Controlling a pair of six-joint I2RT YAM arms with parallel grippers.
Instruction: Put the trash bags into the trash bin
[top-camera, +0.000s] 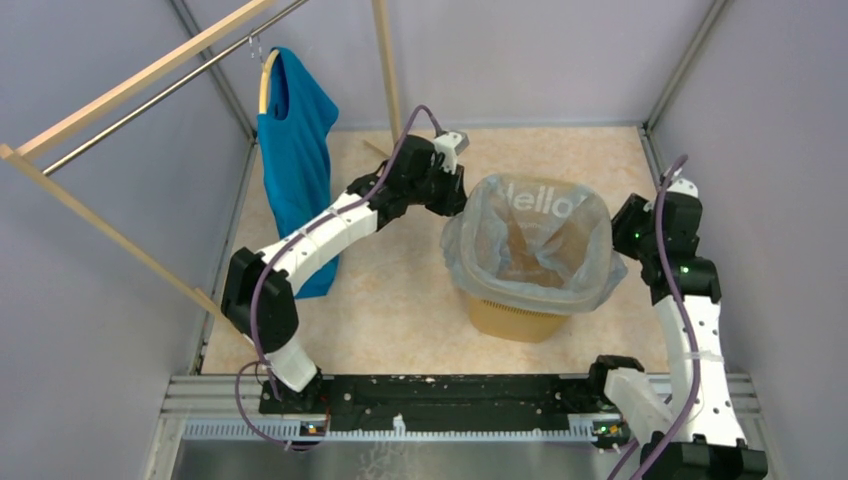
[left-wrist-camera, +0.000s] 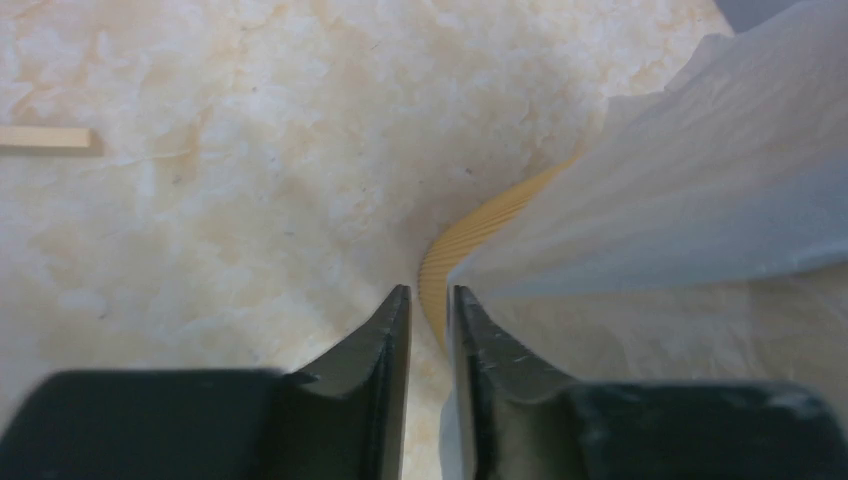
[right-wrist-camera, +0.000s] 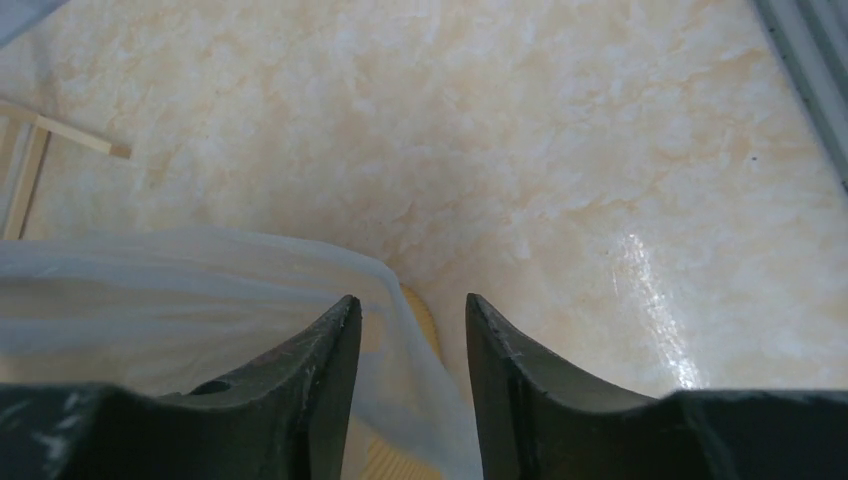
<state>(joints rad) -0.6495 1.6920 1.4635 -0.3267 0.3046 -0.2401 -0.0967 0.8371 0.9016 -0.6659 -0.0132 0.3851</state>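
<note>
**Bag draped over the bin, a claw at each side of the rim**

The left claw (left-wrist-camera: 430, 292) has its fingers drawn almost together, with only a narrow slit between them. The ribbed yellow edge of the trash bin (left-wrist-camera: 480, 225) runs into that slit. Whether the fingers actually pinch the rim or the plastic cannot be told from the wrist view. Just to the right of the tips, the pale trash bag (left-wrist-camera: 680, 190) billows up and outward.

The right claw (right-wrist-camera: 411, 298) is released, its fingers clearly parted. Thin bag film (right-wrist-camera: 200, 290) lies across the left finger and sags into the gap, and a sliver of the yellow bin rim (right-wrist-camera: 425, 315) shows between the fingers.

From above, the translucent blue-grey trash bag (top-camera: 530, 240) sits in the trash bin (top-camera: 510, 320), opened out. Its edge is folded over the rim all round, and white "hello" lettering shows on the far side. The bin stands upright on the marbled tabletop (top-camera: 380, 300), with the left arm at its far-left rim and the right arm at its right rim. Well apart to the left, a teal shirt (top-camera: 295, 150) hangs from a rail.
</note>
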